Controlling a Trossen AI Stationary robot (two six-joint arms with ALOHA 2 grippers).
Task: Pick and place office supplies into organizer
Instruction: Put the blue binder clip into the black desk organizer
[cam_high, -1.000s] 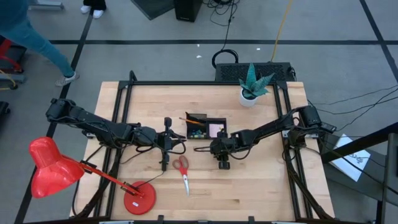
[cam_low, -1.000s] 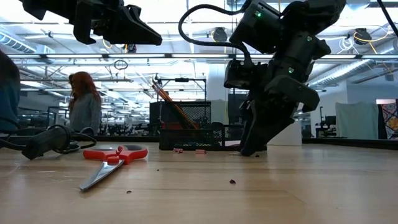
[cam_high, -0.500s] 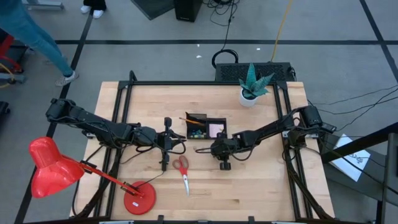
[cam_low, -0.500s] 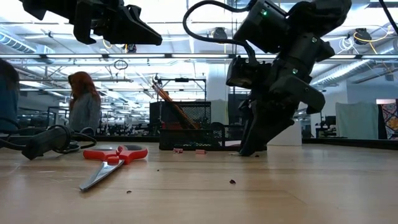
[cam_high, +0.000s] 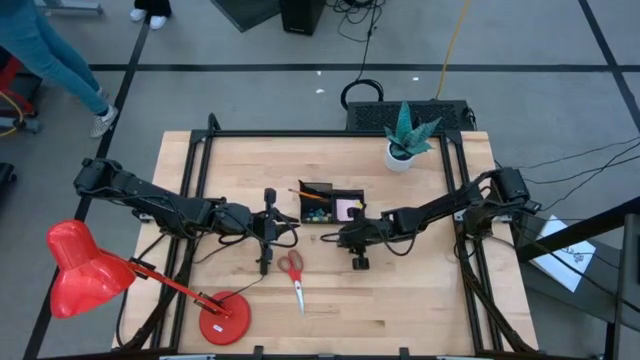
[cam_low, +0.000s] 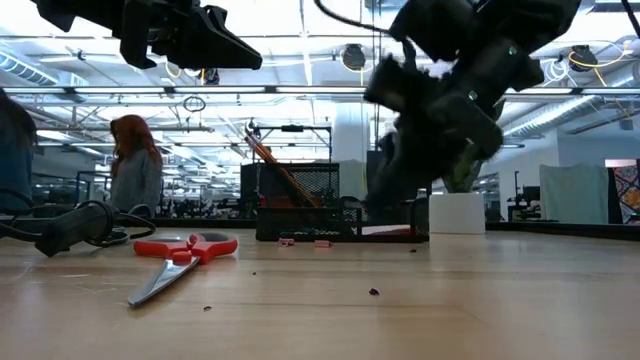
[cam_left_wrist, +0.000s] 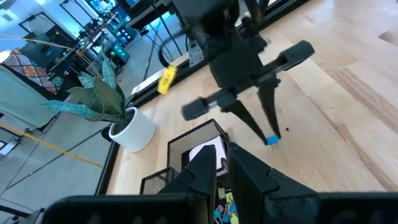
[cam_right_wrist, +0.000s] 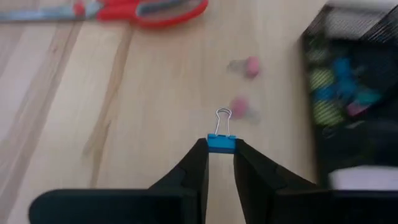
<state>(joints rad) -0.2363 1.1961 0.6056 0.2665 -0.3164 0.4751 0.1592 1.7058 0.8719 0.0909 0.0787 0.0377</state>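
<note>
The black mesh organizer (cam_high: 330, 205) stands mid-table with pencils, coloured clips and a pink pad inside. Just in front of it, my right gripper (cam_high: 324, 238) hangs above the table, shut on a small blue binder clip (cam_right_wrist: 221, 142), which the left wrist view also shows as the clip (cam_left_wrist: 272, 140). Red-handled scissors (cam_high: 293, 275) lie flat on the wood nearer the front edge. My left gripper (cam_left_wrist: 221, 167) hovers shut and empty to the left of the organizer (cam_left_wrist: 193, 155), well above the table. My right gripper pinches the clip's blue body (cam_right_wrist: 221, 144) between its two fingertips. The fingers slant down from the table's right side. The clip's wire loop (cam_right_wrist: 222, 116) sticks out forward past the fingertips. The clip is lifted clear of the table.
Two small pink bits (cam_right_wrist: 250, 67) lie on the wood between the scissors (cam_right_wrist: 143, 9) and the organizer (cam_right_wrist: 354, 93). A white plant pot (cam_high: 401, 155) stands at the back. A red desk lamp (cam_high: 85, 270) fills the front left corner. A person (cam_low: 135, 175) stands beyond the table.
My right gripper has risen from the table in front of the organizer, where its fingertips were down on the wood, and has tipped toward level. The blue clip has come up with it. The low view shows it blurred in motion.
</note>
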